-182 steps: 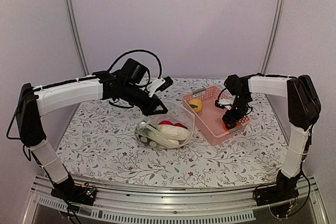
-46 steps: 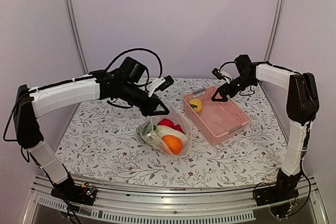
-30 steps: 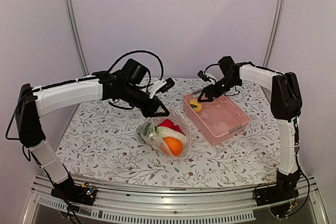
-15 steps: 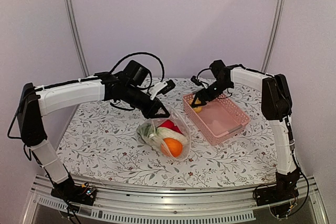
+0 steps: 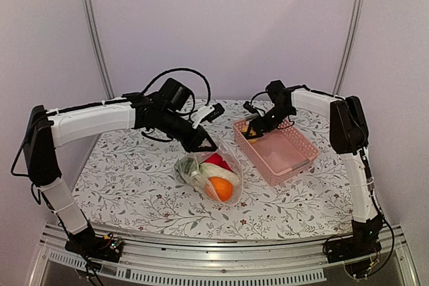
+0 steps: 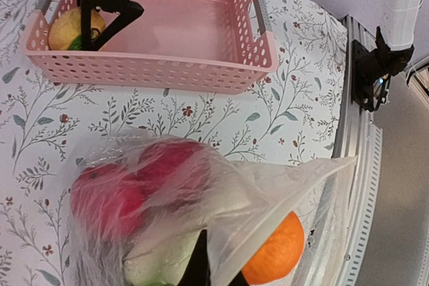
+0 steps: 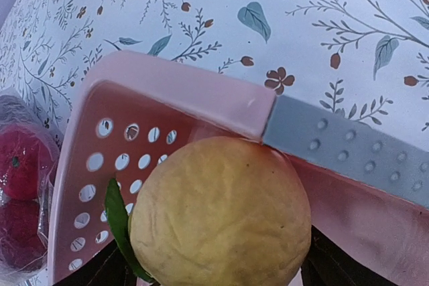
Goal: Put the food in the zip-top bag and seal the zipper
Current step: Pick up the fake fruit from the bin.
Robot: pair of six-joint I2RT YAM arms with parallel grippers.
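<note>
The left gripper [image 5: 203, 143] is pinching the upper edge of the clear bag [image 5: 194, 169], its jaws clamped together on the plastic and holding that edge up off the flowered table [image 5: 120, 172]. The bag is sitting near the middle of the table, just left of the pink basket [image 5: 295, 160] but not touching it; a strip of tabletop shows between them in the left wrist view. The bag's mouth is gaping toward the front-right, and its seal strip is too faint to make out. Inside it, an orange [image 5: 220, 187] is lying nearest the mouth, with a white piece [image 5: 219, 173] behind it and red pieces [image 5: 214, 160] at the back.

The right gripper [image 5: 253, 132] is reaching down into the basket's far-left corner. Its jaws are standing wide apart, one on each side of a yellow fruit [image 7: 221, 212] with a green leaf [image 7: 119, 222]. The fruit is resting against the basket's corner wall, and whether the fingers are pressing on it cannot be told.
</note>
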